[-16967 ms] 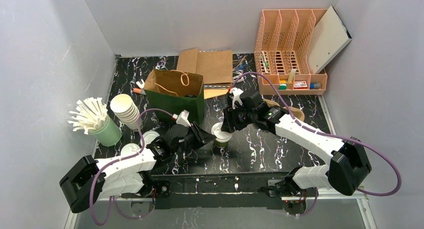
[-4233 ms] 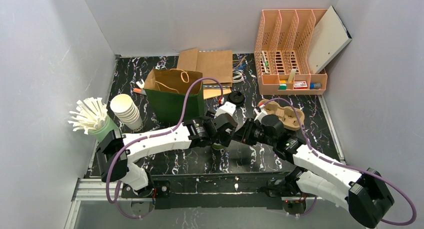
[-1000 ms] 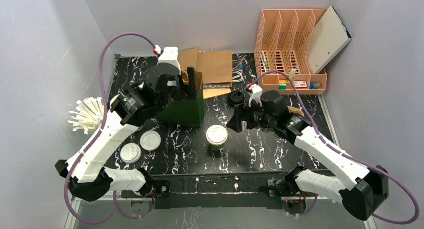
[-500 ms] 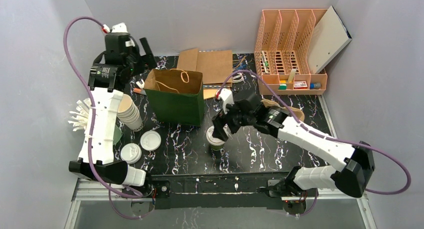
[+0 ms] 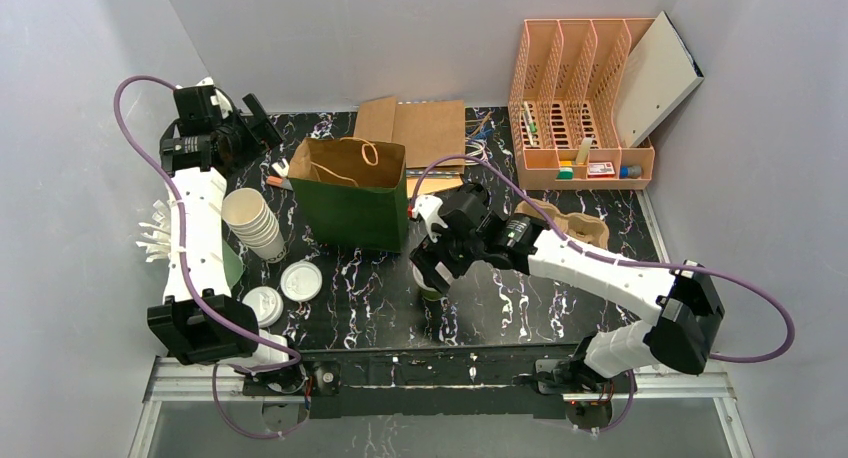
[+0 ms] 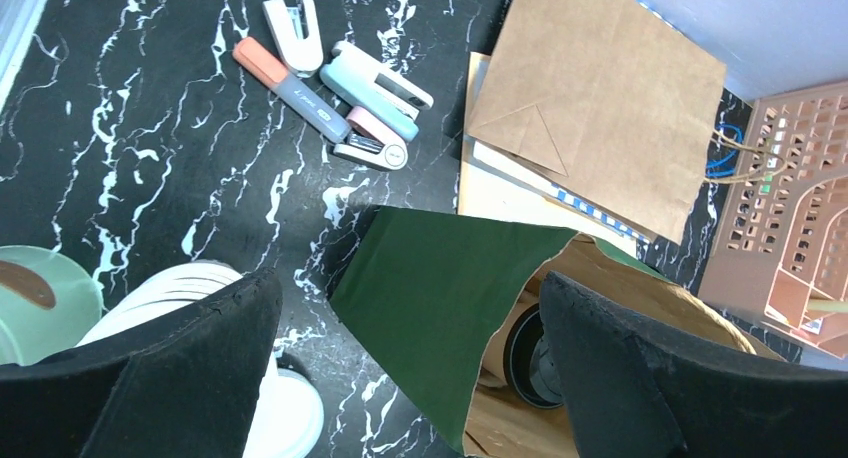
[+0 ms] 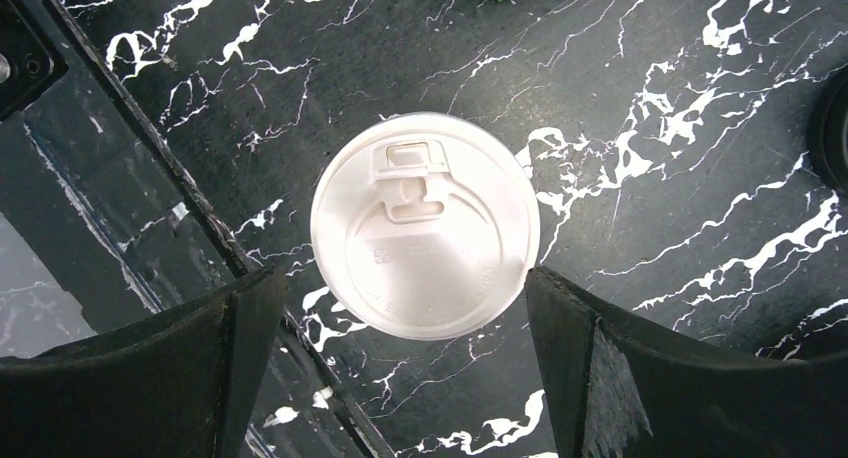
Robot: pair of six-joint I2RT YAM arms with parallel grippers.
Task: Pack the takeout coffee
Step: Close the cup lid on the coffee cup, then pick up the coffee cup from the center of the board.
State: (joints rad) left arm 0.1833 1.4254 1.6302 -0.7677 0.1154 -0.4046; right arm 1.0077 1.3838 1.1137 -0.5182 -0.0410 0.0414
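The takeout coffee cup (image 7: pixel 425 223), green with a white lid, stands on the black marble table near the front edge. My right gripper (image 7: pixel 405 368) hangs open right above it, one finger on each side of the lid, touching nothing. From above, my right gripper (image 5: pixel 432 268) covers most of the cup (image 5: pixel 432 291). The green paper bag (image 5: pixel 355 198) stands open behind and to the left. Inside the bag (image 6: pixel 430 308) a dark round lid (image 6: pixel 525 356) shows. My left gripper (image 5: pixel 255 128) is raised at the far left corner, open and empty.
A stack of paper cups (image 5: pixel 255 223), two loose white lids (image 5: pixel 300 280) and a straw holder (image 5: pixel 160 240) sit at the left. Staplers and a highlighter (image 6: pixel 330 88) lie left of the bag. Flat brown bags (image 5: pixel 425 133), a cup carrier (image 5: pixel 570 228) and a peach file organizer (image 5: pixel 580 98) are at the back right.
My left arm swung from above the bag to the far left corner and its jaws opened fully. My right gripper moved left and down over the coffee cup.
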